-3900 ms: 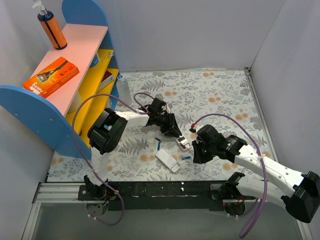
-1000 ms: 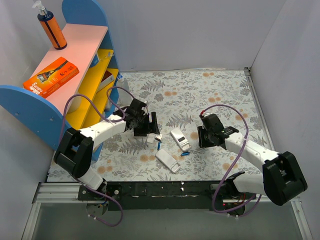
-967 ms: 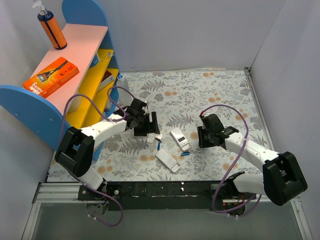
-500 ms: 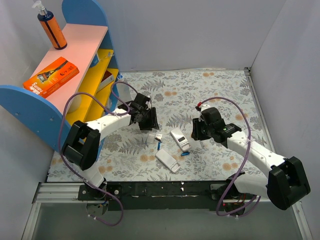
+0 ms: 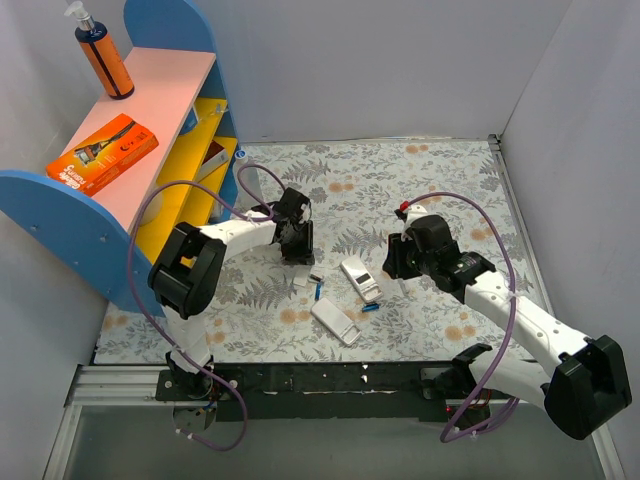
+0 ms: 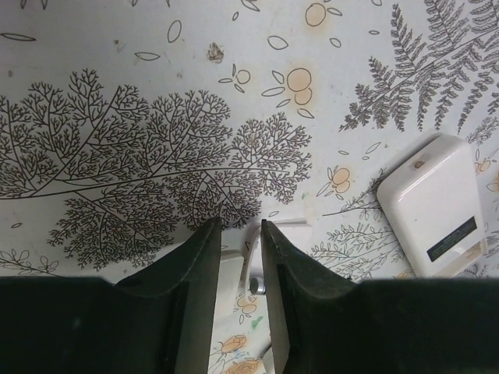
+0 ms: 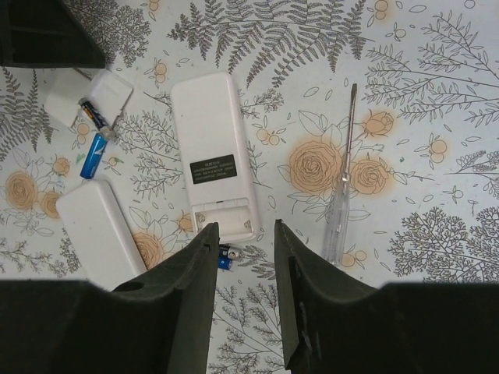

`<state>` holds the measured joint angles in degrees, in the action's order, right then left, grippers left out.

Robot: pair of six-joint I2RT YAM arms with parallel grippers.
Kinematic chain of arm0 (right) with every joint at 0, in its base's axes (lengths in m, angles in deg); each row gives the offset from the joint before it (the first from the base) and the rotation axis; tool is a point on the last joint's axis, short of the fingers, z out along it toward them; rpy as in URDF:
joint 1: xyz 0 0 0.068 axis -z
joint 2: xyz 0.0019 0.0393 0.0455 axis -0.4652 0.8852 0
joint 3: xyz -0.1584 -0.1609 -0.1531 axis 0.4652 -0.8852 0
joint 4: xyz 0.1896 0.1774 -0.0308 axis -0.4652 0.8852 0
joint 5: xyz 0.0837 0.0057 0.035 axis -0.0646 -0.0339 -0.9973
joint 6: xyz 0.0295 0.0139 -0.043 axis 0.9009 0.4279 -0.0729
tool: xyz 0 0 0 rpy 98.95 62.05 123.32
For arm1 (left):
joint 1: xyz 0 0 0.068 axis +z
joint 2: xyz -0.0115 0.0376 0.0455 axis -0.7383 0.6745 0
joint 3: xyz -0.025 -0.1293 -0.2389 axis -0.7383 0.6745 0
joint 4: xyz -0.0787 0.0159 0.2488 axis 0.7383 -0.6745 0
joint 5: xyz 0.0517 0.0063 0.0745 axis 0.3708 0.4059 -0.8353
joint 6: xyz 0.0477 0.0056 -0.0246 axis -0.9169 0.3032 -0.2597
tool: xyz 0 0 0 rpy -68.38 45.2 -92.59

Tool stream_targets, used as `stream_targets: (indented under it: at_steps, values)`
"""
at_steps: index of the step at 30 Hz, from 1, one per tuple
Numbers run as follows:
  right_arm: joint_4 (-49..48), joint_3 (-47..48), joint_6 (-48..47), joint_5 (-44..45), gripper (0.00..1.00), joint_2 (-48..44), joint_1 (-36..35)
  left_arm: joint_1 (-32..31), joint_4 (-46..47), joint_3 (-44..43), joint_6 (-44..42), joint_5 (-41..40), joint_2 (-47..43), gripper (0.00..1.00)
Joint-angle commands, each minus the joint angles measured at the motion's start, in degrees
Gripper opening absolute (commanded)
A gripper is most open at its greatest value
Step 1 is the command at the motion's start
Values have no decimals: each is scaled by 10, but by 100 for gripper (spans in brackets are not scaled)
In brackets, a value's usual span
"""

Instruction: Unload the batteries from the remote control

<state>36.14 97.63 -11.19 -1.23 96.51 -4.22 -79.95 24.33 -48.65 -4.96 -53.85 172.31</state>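
The white remote control [image 7: 212,175] lies face down with its battery bay open and empty; it also shows in the top view [image 5: 360,278]. One blue battery [image 7: 227,257] lies just below the bay, half hidden by my right finger. Two more batteries [image 7: 92,153] lie by the small white cover pieces [image 7: 109,92]. My right gripper [image 7: 244,226] hovers open and empty over the bay end. My left gripper [image 6: 238,224] hangs over the cover pieces [image 6: 234,261], jaws a narrow gap apart and empty, a battery's metal end [image 6: 256,286] showing between them.
A second white remote [image 5: 334,321] lies near the front. A clear-handled screwdriver [image 7: 341,195] lies right of the remote. A blue and yellow shelf [image 5: 120,180] with an orange box and a bottle stands at the left. Walls close the back and right.
My left gripper has drawn back left from the remote and now stands over the cover pieces. My right gripper has swung from the front to just right of the remote.
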Motion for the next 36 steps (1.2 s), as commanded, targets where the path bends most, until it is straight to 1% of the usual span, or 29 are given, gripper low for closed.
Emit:
stream_targets:
  at_steps: [1, 8, 14, 18, 27, 29, 31, 36]
  values:
    - [-10, 0, -11, -6, 40, -4, -1, 1, 14, -12, -19, 5, 0, 27]
    - [-12, 0, -20, -5, 40, 0, 0, -5, 22, -6, -20, 14, 5, 26]
    - [-12, -6, -21, -6, 40, 2, 0, -8, 32, -8, -27, 31, -8, 30]
    - [-10, -6, -25, -6, 40, -1, 0, -9, 25, -9, -35, 26, -4, 30]
    - [-7, -10, -21, -6, 41, -4, 0, -17, 23, 1, -39, 14, 6, 26]
    - [-6, -9, -20, -6, 41, -6, 0, -18, 22, 1, -42, 14, 11, 25]
    - [-5, -9, -21, -6, 41, -7, 0, -22, 21, 3, -43, 14, 17, 21]
    - [-4, -13, -21, 1, 41, -13, 0, -31, 15, 7, -44, -8, 18, 20]
